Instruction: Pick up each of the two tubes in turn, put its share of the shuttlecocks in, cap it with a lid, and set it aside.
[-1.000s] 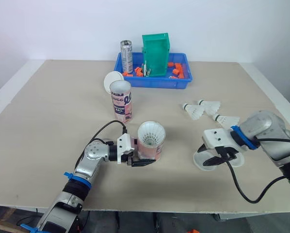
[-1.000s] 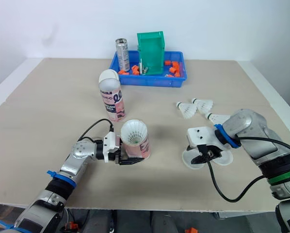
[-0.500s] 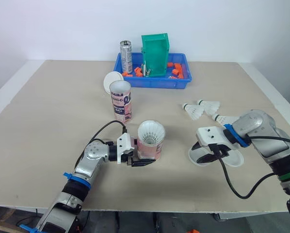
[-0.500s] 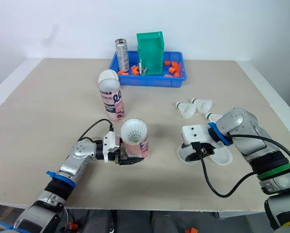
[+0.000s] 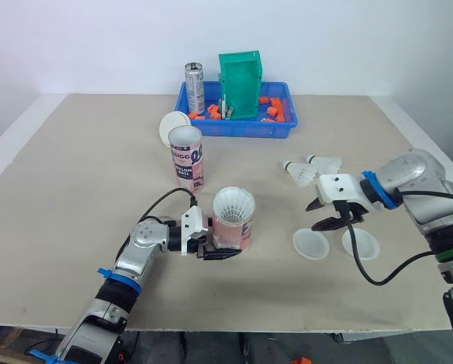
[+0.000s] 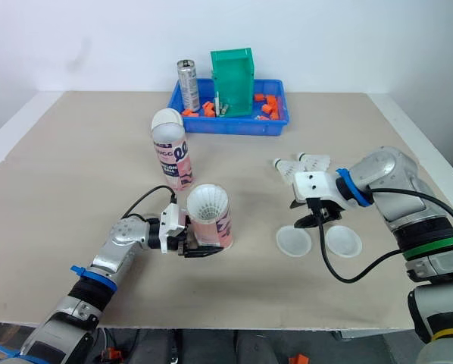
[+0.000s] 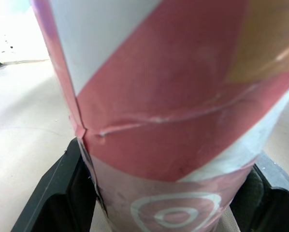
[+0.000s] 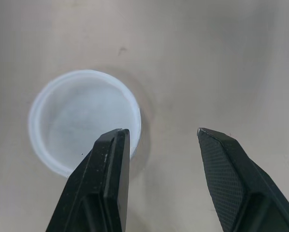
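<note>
My left gripper (image 5: 211, 246) is shut on a pink and white tube (image 5: 234, 227) standing on the table, with a white shuttlecock (image 5: 235, 205) down inside its open top. In the left wrist view the tube (image 7: 173, 96) sits between both fingers. A second pink tube (image 5: 187, 158) stands further back, a white lid (image 5: 173, 123) behind it. Two white lids (image 5: 310, 244) (image 5: 360, 244) lie side by side at the right. My right gripper (image 5: 325, 214) hangs open just above them; one lid (image 8: 84, 118) shows beside one of its fingers. Two shuttlecocks (image 5: 302, 173) (image 5: 326, 163) lie behind it.
A blue tray (image 5: 238, 129) at the back centre holds a green bin (image 5: 242, 74), a metal can (image 5: 195, 78) and small orange parts. The table's right edge (image 5: 438, 163) runs close behind my right arm.
My right gripper has lifted off the lids and drawn back toward the shuttlecocks, holding nothing. The two lids stay on the table. My left gripper keeps its hold on the tube.
</note>
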Available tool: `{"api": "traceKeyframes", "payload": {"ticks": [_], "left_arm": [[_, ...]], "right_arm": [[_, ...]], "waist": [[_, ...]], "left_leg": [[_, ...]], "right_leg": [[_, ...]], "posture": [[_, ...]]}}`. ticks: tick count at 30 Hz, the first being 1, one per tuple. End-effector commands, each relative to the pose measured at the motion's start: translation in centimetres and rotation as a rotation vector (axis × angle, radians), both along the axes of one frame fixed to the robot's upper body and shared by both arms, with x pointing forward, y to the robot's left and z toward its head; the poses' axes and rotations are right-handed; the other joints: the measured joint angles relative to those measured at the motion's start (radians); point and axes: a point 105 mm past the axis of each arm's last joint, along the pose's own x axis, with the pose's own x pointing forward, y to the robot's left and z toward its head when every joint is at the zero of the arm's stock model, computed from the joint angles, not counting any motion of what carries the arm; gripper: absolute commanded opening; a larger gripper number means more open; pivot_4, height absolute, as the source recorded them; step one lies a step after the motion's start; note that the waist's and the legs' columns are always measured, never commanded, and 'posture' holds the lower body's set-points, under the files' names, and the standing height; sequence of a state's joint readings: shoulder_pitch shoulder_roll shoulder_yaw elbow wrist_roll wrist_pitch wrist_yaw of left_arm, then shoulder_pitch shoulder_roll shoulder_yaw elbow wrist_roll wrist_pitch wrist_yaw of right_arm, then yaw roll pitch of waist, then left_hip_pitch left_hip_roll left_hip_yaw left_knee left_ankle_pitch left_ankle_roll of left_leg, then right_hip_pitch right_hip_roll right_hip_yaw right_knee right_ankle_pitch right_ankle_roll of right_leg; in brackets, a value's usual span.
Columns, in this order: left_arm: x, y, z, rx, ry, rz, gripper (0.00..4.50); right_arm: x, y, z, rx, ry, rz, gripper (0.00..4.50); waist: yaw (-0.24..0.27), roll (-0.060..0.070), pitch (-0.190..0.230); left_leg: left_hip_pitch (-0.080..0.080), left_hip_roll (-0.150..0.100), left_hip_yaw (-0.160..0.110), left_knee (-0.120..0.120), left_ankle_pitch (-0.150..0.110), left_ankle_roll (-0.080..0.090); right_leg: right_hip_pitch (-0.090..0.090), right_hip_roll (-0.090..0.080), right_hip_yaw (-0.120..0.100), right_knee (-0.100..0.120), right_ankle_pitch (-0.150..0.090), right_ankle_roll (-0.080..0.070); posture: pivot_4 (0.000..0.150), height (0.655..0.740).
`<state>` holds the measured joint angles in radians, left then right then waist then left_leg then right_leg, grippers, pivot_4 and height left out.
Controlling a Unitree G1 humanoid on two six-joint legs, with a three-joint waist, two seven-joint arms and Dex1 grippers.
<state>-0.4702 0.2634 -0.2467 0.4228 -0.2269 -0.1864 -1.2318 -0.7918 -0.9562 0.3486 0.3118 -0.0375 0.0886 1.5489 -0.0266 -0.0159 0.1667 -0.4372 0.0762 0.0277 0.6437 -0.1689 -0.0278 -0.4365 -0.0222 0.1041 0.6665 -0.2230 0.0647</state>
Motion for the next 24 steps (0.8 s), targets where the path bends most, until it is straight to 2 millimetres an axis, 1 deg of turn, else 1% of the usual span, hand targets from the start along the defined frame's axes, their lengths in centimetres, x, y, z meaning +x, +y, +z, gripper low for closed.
{"api": "traceKeyframes", "payload": {"ticks": [1,6,12,15,18,19,24], "left_arm": [[-0.3,0.9,-2.5,0.081,0.087,0.016,3.24],[0.1,1.1,-2.3,0.079,0.081,0.034,3.24],[0.4,1.2,-2.1,0.075,0.077,0.048,3.24],[0.1,1.2,-2.3,0.08,0.092,0.038,3.24],[-0.1,1.2,-2.8,0.103,0.127,0.028,3.24],[-0.2,1.3,-3.0,0.111,0.133,0.027,3.24],[0.0,1.5,-3.3,0.129,0.159,0.036,3.24]], "right_arm": [[0.4,-0.1,0.0,-0.014,-0.01,-0.001,2.47],[0.8,0.5,-1.1,-0.019,0.03,0.006,2.47],[0.8,0.8,-1.9,-0.041,0.064,0.033,2.47],[0.7,0.9,-2.3,-0.071,0.077,0.063,1.68],[1.0,1.2,-1.9,-0.069,0.065,0.068,0.26],[0.9,1.2,-1.8,-0.067,0.065,0.077,0.12],[1.2,1.5,-0.5,-0.02,0.044,0.069,0.12]], "waist": [[0.0,0.0,0.0],[0.0,0.0,0.0],[-0.001,0.0,0.0],[-0.001,0.0,0.0],[-0.004,0.0,0.0],[-0.006,0.0,0.0],[-0.013,0.0,0.0]], "left_leg": [[0.0,0.0,0.0,0.0,0.0,0.0],[0.0,0.0,0.0,0.0,0.0,0.0],[0.0,0.0,0.0,0.0,0.0,0.0],[0.0,0.0,0.0,0.0,0.0,0.0],[0.001,0.0,0.0,0.0,0.0,0.0],[0.001,0.0,0.0,0.0,0.0,0.0],[0.001,0.0,0.0,0.0,0.001,0.001]], "right_leg": [[0.0,0.0,0.0,0.0,0.0,0.0],[0.0,0.0,0.0,0.0,0.0,0.0],[0.0,0.0,0.0,0.0,0.0,0.0],[0.0,0.0,0.0,0.0,0.0,0.0],[0.001,0.0,0.0,0.0,0.001,-0.001],[0.001,0.0,0.0,0.0,0.001,-0.001],[0.001,0.0,0.0,0.0,0.001,-0.001]], "posture": [[0.15,0.7083],[0.15,0.7083],[0.15,0.7083],[0.15,0.7083],[0.15,0.7083],[0.15,0.7083],[0.15,0.7083]]}}
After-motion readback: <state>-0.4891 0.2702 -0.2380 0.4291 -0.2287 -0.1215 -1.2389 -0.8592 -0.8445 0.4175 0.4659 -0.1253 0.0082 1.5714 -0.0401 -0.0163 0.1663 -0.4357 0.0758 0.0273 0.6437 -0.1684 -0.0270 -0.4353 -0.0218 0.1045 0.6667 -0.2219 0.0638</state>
